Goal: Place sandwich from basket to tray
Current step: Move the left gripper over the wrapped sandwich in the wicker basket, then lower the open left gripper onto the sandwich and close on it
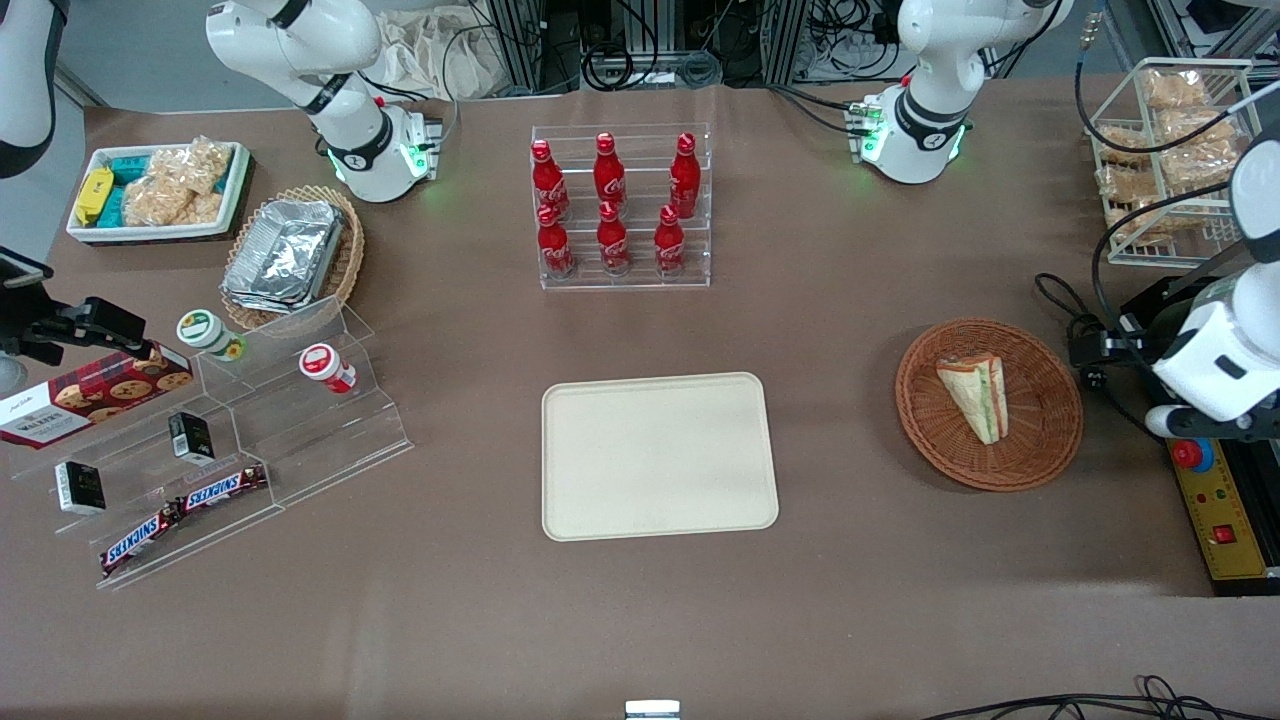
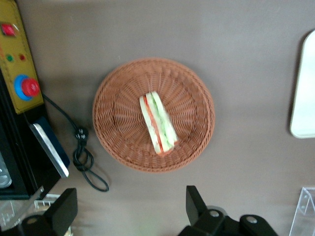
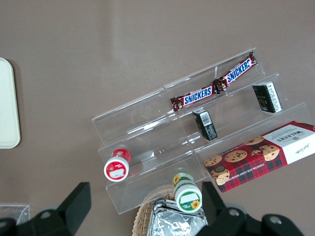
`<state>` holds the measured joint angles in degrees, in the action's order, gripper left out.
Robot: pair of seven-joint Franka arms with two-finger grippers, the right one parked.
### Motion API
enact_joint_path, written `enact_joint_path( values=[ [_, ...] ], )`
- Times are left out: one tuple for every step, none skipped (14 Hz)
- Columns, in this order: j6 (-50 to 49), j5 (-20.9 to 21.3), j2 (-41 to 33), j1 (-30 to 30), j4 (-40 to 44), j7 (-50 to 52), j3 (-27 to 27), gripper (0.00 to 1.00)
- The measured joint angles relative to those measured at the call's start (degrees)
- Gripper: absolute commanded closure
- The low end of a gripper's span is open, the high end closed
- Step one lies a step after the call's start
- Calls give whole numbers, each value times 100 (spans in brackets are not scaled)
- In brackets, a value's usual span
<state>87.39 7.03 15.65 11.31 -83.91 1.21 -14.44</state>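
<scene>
The sandwich [image 1: 975, 395], a white-bread wedge with green and orange-red layers, lies in the round reddish-brown wicker basket [image 1: 925, 425] toward the working arm's end of the table. The left wrist view shows the sandwich [image 2: 158, 123] in the middle of the basket [image 2: 113, 113] from above. My left gripper [image 2: 130, 210] is open wide and empty, held high above the table beside the basket and not touching it. The cream-beige tray [image 1: 658, 455] lies flat and bare at mid-table; its edge also shows in the left wrist view [image 2: 305, 88].
A yellow control box with a red button [image 1: 1215, 500] and a looped black cable [image 2: 81, 157] lie beside the basket. A rack of red cola bottles [image 1: 620, 210] stands farther from the front camera than the tray. A wire rack of bagged snacks [image 1: 1170, 150] and an acrylic shelf [image 1: 230, 430] stand at the table's ends.
</scene>
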Motion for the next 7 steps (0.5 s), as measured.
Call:
enact_joint_path(
  values=[
    [52,-4,30,7,-200,1,35,1],
    [205,-12,57,8,-429,6,99,1],
    [481,-23,67,12,-723,42,172,1],
    [842,-36,70,20,-1073,152,223,1],
    [1265,-51,63,22,-1455,316,246,1],
    [1750,-59,60,21,-1860,555,248,1],
    [2231,-60,60,19,-2238,837,244,1]
  ],
)
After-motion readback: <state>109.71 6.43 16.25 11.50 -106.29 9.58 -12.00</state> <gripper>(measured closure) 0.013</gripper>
